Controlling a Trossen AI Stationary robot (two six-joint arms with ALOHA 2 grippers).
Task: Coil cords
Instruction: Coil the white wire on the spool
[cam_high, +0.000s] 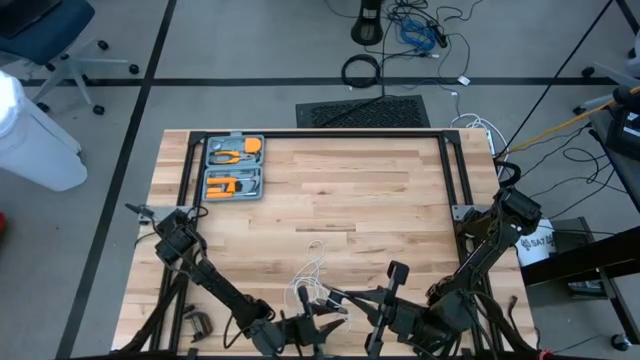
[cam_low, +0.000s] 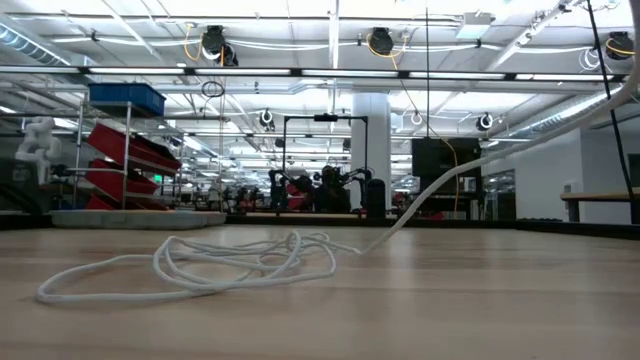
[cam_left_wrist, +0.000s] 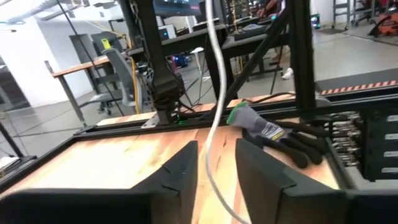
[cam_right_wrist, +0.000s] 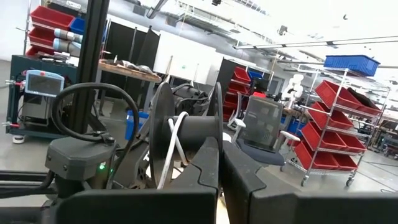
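Jaws first: the left gripper (cam_left_wrist: 214, 171) has its two fingers a little apart, and the white cord (cam_left_wrist: 213, 118) runs straight through the gap between them. Can't tell from the wrist view whether either finger actually touches the cord, so I wouldn't call it a grip. The right gripper (cam_right_wrist: 221, 168) is closed tight, fingers pressed together, right up against the hub of the reel (cam_right_wrist: 186, 134). The reel sits just past the fingertips with a few turns of cord wound around its middle, but whether the fingers pinch it I can't say.

From above, both grippers are down at the near edge of the table (cam_high: 390, 190), close together, the left one around (cam_high: 300, 325) and the right one at about (cam_high: 385, 300). The cord (cam_high: 312, 268) lies in a loose tangle of loops on the wood just in front of them, roughly at the middle of the near half.

The table-level view shows the loops (cam_low: 200, 265) flat on the surface, with one strand rising off the pile up and away to the upper right.

A grey tool case (cam_high: 234, 167) with orange tools sits at the far left corner, well apart from the cord. A grey and black glove (cam_left_wrist: 280, 134) lies on the table by the frame.
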